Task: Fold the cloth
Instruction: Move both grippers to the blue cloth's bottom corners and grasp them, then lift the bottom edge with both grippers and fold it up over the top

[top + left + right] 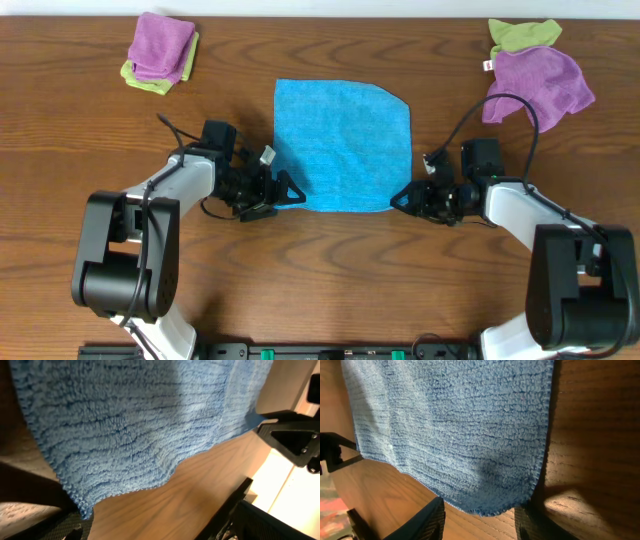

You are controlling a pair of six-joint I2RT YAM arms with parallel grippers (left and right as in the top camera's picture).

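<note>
Overhead: cloth (340, 145) spread flat and unfolded mid-table (320, 290). Left gripper (288, 197) at its near-left corner, jaws wide apart, gripping nothing. Right gripper (402, 200) at its near-right corner, fingers (427, 522) parted, hem lying between them, unclamped. Purple and green cloths (160, 52) heaped near the far-left corner.
</note>
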